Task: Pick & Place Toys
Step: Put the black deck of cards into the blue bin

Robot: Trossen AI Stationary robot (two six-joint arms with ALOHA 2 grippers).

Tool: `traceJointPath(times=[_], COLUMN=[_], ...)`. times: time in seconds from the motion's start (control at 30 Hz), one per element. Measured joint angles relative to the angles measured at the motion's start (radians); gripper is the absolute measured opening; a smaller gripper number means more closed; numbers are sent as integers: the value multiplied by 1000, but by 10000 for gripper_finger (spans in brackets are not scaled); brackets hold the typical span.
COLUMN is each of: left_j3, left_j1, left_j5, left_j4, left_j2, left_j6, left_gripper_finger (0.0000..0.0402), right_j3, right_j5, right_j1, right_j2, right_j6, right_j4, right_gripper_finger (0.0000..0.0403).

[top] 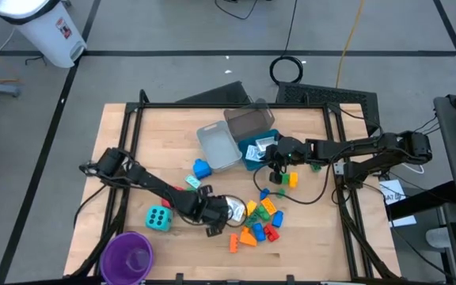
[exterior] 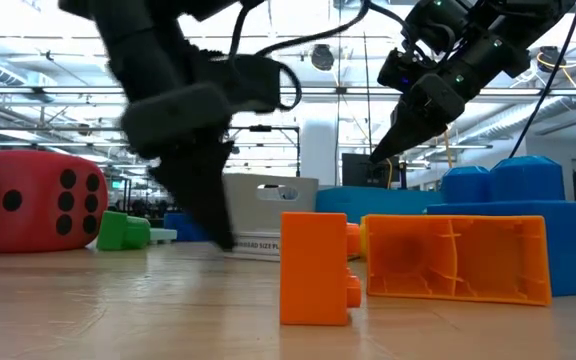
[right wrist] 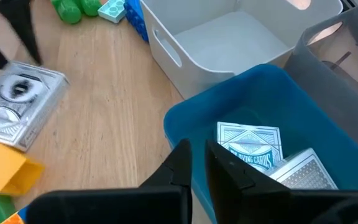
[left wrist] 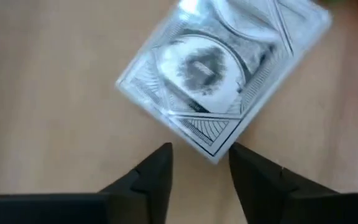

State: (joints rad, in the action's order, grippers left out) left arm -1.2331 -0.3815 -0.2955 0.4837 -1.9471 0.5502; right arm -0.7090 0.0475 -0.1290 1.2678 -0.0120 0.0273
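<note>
A white printed packet (left wrist: pixel 219 68) lies flat on the wooden table, also seen beside the brick pile (top: pixel 234 210). My left gripper (left wrist: pixel 201 162) points steeply down at it, open, with the packet's near corner (left wrist: pixel 214 152) between its fingertips. My right gripper (right wrist: pixel 199 163) is shut and holds nothing; it hangs above the near rim of the blue tray (right wrist: pixel 185 121), which holds two printed packets (right wrist: pixel 250 149). Coloured bricks (top: pixel 261 222) lie in a pile near the front. A cyan die (top: pixel 158 218) rests on the table to the left. My left gripper has one fingertip (left wrist: pixel 157 163) on each side of the packet's near corner, coming from above at a slant. Whether either finger touches the packet I cannot tell. The packet lies flat on the table.
A clear tray (top: pixel 218 145), a grey tray (top: pixel 249 123) and the blue tray (top: pixel 252 154) stand together at the table's middle back. A purple cup (top: pixel 127 255) stands at the front left. A blue toy (top: pixel 202 168) lies near the clear tray. A red die (exterior: pixel 38 200) shows in the low view.
</note>
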Motion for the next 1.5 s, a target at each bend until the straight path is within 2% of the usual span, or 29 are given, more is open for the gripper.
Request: traceJointPath(times=[0.23, 0.33, 0.43, 0.5, 0.6, 0.77, 0.9, 1.0, 1.23, 1.37, 1.5], left_j3=[-3, -3, -4, -4, -5, -5, -6, -8, -5, -2, 13], left_j1=[27, 48, 73, 93, 120, 160, 202, 223, 237, 235, 226], left_j5=[-18, 17, 94, 160, 224, 241, 280, 301, 289, 282, 231], left_j4=[-16, -62, -190, -254, -307, -286, -252, -202, -149, -140, -146], left_j2=[59, 61, 33, 9, -16, -42, -43, -42, -45, -45, -43], left_j6=[-64, -158, -241, -309, -424, -554, -554, -500, -378, -368, -354], left_gripper_finger=[303, 354, 390, 395, 382, 360, 355, 358, 383, 391, 386], right_j3=[0, 0, 0, 0, 0, 0, 0, 0, 0, 0, 0], right_j5=[1, 1, 2, 2, 3, 3, 3, 3, 3, 3, 4], right_j1=[0, 0, 0, 0, 0, 0, 0, 0, 0, -6, -9], right_j2=[0, 0, 0, 0, 0, 0, 0, 0, 0, 0, 0], right_j6=[0, 0, 0, 0, -1, 0, -1, -4, -28, -30, -27], right_j4=[0, 0, -1, 0, -1, -1, -1, -1, -1, -1, -1], right_gripper_finger=[18, 18, 18, 18, 18, 18, 18, 18, 18, 18, 18])
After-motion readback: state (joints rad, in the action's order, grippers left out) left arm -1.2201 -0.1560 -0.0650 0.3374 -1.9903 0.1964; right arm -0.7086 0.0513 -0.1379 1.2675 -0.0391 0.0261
